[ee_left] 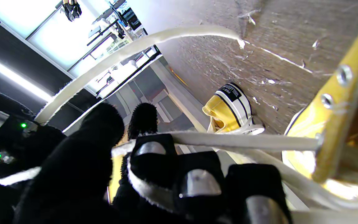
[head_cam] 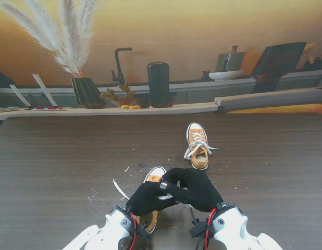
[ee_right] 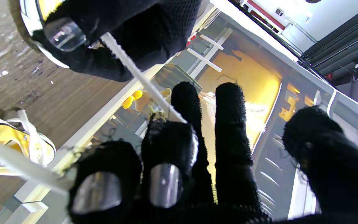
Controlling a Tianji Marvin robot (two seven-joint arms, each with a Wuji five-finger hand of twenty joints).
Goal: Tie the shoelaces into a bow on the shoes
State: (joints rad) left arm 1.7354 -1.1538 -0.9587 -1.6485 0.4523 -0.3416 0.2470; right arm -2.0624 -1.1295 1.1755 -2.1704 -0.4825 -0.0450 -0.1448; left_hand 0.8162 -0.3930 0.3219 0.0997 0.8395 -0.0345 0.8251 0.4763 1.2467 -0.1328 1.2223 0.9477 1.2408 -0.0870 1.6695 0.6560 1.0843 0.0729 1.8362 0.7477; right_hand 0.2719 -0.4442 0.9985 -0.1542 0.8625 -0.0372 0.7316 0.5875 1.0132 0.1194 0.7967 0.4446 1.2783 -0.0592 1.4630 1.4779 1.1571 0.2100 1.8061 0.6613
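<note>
Stand looks down; 2 wrist views, close-up, share far shoe [ee_left: 230, 107].

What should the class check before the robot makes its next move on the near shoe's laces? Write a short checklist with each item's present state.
1. Left hand grips the lace: ok; lace wraps its fingers.
2. Right hand holds lace: ok; a taut strand runs to its curled fingers.
3. Both hands over the near shoe: ok.
4. Bow loop formed: cannot tell; the hands hide the knot.
5. Far shoe clear of the hands: ok.
</note>
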